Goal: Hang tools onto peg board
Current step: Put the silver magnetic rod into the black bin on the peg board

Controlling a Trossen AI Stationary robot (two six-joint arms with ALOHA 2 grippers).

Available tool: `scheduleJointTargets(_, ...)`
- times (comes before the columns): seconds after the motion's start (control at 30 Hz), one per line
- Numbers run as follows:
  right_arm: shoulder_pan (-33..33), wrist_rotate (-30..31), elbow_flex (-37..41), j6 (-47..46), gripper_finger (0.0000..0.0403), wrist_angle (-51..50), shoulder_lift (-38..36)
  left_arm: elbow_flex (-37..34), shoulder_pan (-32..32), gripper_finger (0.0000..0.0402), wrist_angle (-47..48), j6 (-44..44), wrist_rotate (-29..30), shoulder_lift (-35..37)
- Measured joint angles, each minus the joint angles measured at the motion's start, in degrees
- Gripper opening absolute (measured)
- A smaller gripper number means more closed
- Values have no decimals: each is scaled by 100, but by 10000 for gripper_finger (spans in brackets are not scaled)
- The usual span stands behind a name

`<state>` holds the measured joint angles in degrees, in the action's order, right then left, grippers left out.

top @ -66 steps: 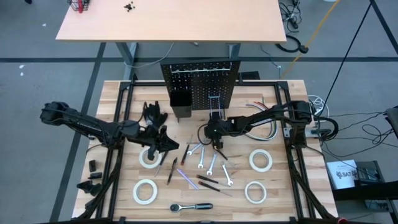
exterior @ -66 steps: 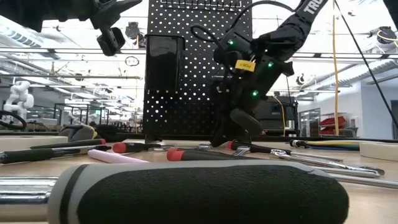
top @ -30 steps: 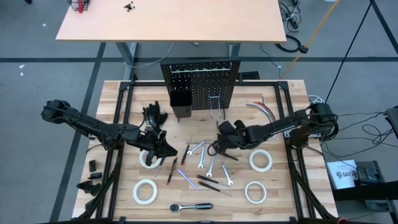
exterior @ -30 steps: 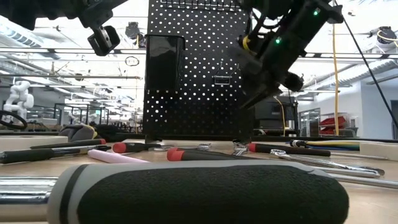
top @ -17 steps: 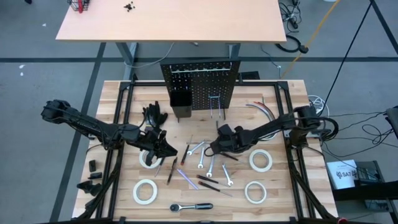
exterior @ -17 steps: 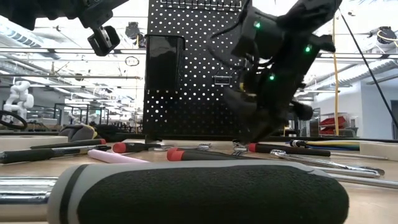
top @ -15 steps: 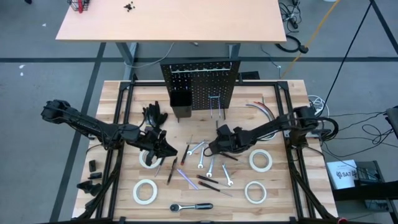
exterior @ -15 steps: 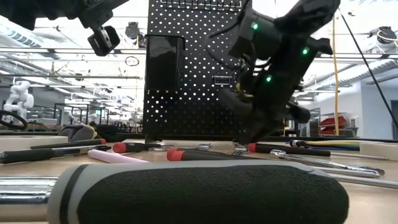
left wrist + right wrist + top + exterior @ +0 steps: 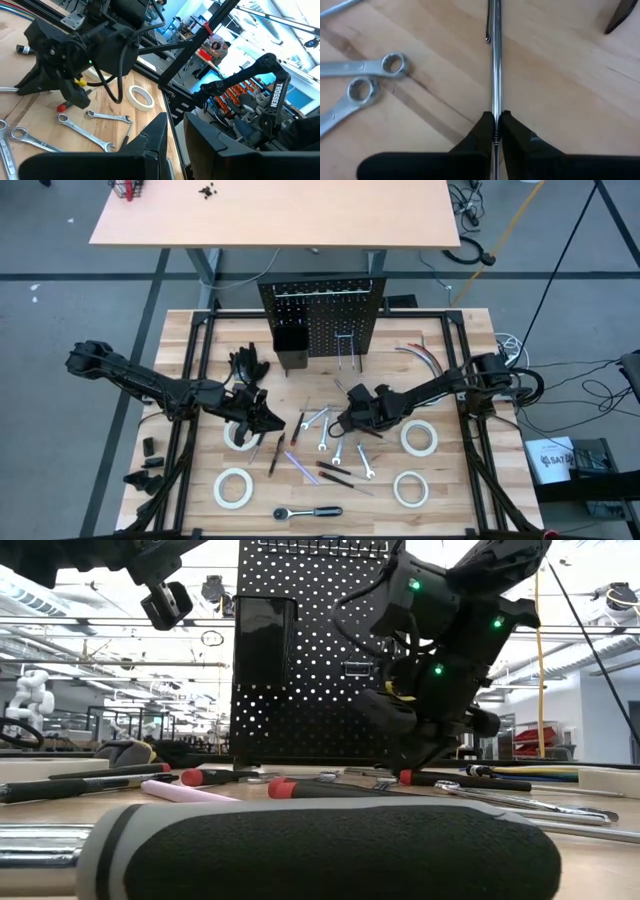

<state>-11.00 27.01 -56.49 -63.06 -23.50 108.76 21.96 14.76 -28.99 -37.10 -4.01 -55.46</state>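
The right hand is down at mid-desk, fingers pinched on a thin metal tool lying flat, two wrenches just beside. The left hand hovers over a tape roll near the left edge, fingers narrowly parted. The peg board stands at the far edge.

- A robotics lab or workshop, by the look of it.
- The wooden tabletop sits inside a black metal frame on a grey floor.
- Loose cables trail past the tabletop's right edge.
- Beyond it: long ceiling lights, other robot arms, a white humanoid robot.
- A second, light desk stands beyond the tabletop's far edge.
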Motion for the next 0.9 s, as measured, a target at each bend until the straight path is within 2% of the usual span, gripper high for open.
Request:
scheduleJointTargets(0.1, -27, -67, -1, 327, 13, -38, -170, 0, 0, 66, -1, -1, 0, 0)
scheduleJointTargets(0.2, -159, -151, -86, 1141, 11, -202, -426, 0, 0, 66, -4, -2, 0, 0)
scheduleJointTargets(0.4, -461, -417, -475, 4087, 11, -4, -901, 0, 2, 66, -3, 197, -2, 0)
scheduleJointTargets(0.6, -770, -915, -828, 6252, 8, 126, -974, 0, 2, 66, 2, 559, 7, -2)
scheduleJointTargets(0.67, -852, -928, -929, 7176, 8, 148, -970, 0, 0, 66, -22, 86, 4, -35)
scheduleJointTargets(0.77, -961, -774, -1211, 8546, 8, 251, -972, 0, -42, 66, -8, -1172, -18, -134)
scheduleJointTargets(0.9, -979, -291, -1563, 9432, 8, 418, -972, -2, -171, 66, 205, -2370, -285, -376)
